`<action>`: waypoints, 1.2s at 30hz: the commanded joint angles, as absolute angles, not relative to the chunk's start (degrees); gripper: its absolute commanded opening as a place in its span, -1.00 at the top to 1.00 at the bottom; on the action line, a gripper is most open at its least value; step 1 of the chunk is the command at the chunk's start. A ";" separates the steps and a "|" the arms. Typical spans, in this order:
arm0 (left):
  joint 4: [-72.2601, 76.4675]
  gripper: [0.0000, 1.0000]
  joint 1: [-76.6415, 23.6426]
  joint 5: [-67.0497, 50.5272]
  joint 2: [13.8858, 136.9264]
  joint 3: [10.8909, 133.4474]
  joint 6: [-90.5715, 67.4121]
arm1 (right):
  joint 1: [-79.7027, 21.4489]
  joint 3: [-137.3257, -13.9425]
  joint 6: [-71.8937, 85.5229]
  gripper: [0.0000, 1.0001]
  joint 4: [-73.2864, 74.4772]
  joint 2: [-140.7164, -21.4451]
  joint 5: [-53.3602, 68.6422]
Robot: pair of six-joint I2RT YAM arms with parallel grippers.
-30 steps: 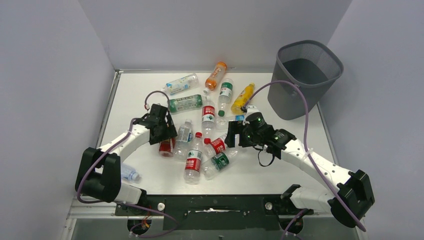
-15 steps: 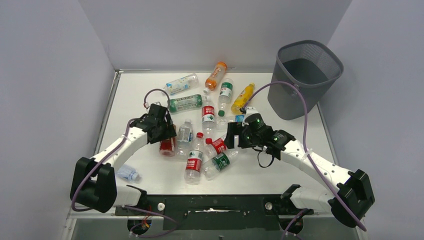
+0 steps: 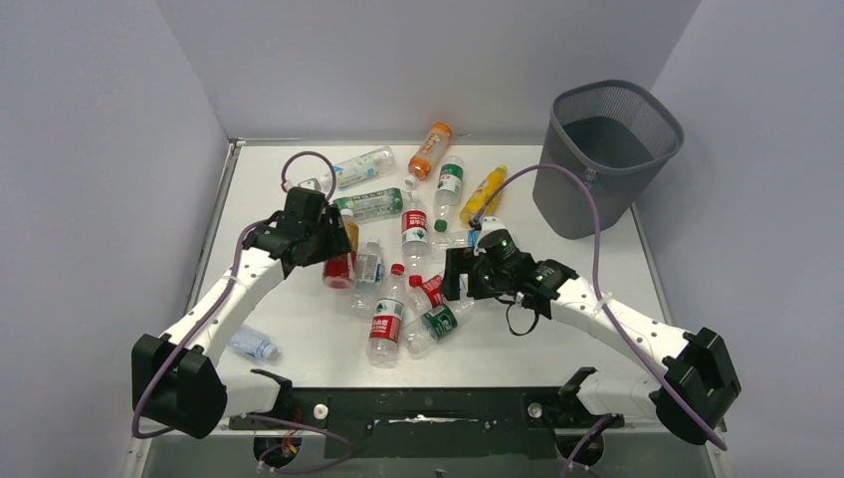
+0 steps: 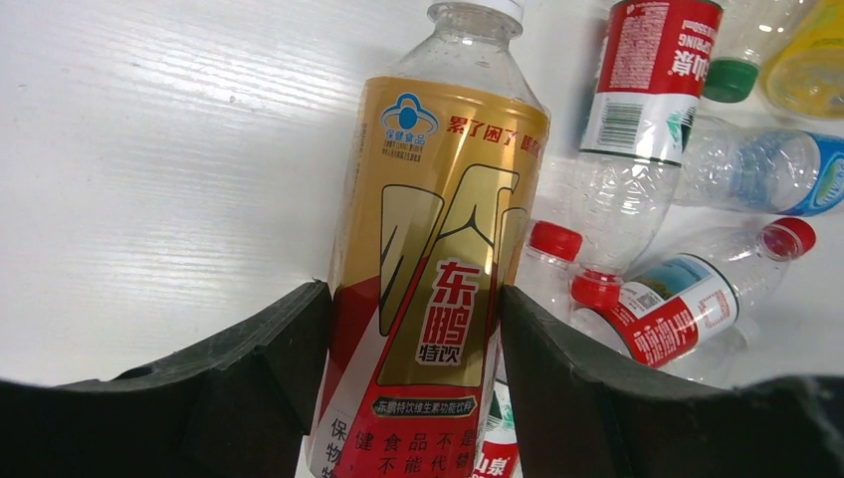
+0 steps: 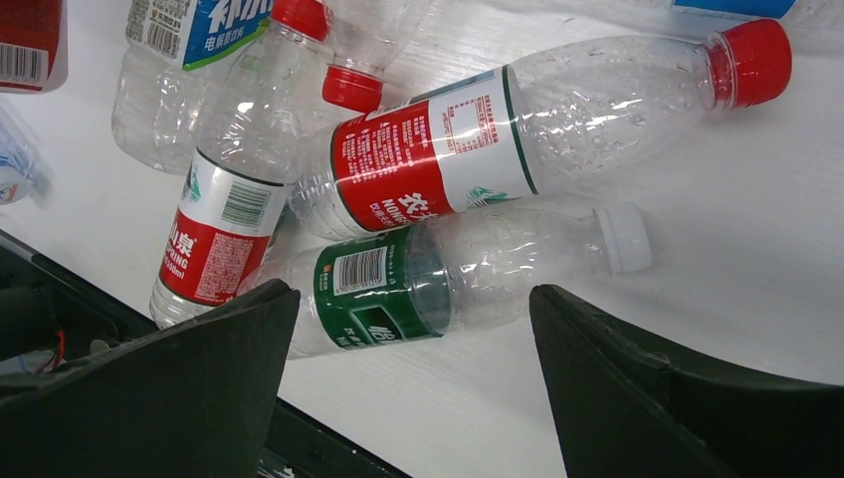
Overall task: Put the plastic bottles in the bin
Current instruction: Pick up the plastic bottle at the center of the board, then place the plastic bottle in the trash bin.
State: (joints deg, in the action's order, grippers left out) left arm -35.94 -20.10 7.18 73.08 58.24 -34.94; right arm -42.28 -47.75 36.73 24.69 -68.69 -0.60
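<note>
Standing upright on the far right corner of the white table (image 3: 557,349): the bin (image 3: 612,149), dark grey wire mesh.

Well left of the bin and nearer the arms than it, gripping a gold-and-red bottle (image 4: 438,249) with the left gripper (image 4: 413,299) — black fingers (image 4: 269,358) pressed flat against both sides of the label, neck end pointing away from the wrist.

Between that grip and the bin, holding the right gripper (image 5: 413,294) wide apart over a green-labelled bottle (image 5: 378,279) with a white cap (image 5: 625,239); touching neither side of it. Just beyond it, touching it, a red-labelled bottle (image 5: 438,159) with a red cap.

Scattered on the table left of the bin: the rest of the plastic bottles (image 3: 413,234), mostly clear, with red, green or blue labels. Closest to the bin, a yellow bottle (image 3: 483,194) — just beside it but apart. Further left, an orange bottle (image 3: 430,149). Farthest from the bin, a crumpled bottle (image 3: 249,344) lying alone.
</note>
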 commanded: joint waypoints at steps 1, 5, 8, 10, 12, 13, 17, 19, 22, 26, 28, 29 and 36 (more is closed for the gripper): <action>-35.21 -0.16 -20.63 3.10 70.49 61.59 -34.90 | -42.87 -49.63 37.27 -0.79 21.97 -68.93 -1.94; -33.68 -0.15 -21.72 0.58 70.59 61.94 -35.97 | -43.11 -50.29 37.28 -0.79 22.02 -69.30 -2.07; -33.13 -0.15 -23.59 0.85 71.37 62.22 -36.18 | -43.15 -50.98 37.47 -0.79 21.94 -69.68 -1.51; -32.65 -0.15 -24.93 0.87 71.91 62.36 -36.27 | -43.15 -51.51 37.72 -0.80 21.31 -69.70 -0.20; -32.21 -0.15 -26.59 1.31 72.26 62.63 -36.37 | -43.10 -52.03 38.17 -0.80 20.55 -69.66 1.14; -31.98 -0.15 -27.42 1.70 72.45 62.80 -36.38 | -43.12 -52.34 38.41 -0.81 20.27 -69.69 1.89; -30.60 -0.15 -30.60 1.97 73.24 63.41 -36.41 | -42.69 -53.90 38.84 -0.82 19.71 -69.87 3.45; -29.69 -0.15 -31.84 1.69 73.67 63.46 -36.47 | -42.27 -54.78 38.80 -0.82 19.67 -69.92 4.29; -28.16 -0.15 -33.43 1.20 74.40 63.43 -36.47 | -41.32 -56.20 38.76 -0.82 19.69 -69.66 5.30; -26.77 -0.15 -35.62 0.87 75.09 63.89 -36.47 | -39.48 -57.65 38.59 -0.83 19.37 -69.56 7.34; -26.03 -0.15 -36.74 0.83 75.30 63.98 -36.47 | -38.34 -57.99 38.67 -0.84 18.87 -69.52 8.88; -25.75 -0.15 -37.20 0.72 75.39 63.98 -36.46 | -37.70 -58.08 38.78 -0.84 18.55 -69.52 9.62; -21.82 -0.15 -40.74 0.21 74.66 63.51 -36.47 | -31.78 -56.41 41.17 -0.87 14.52 -68.58 16.36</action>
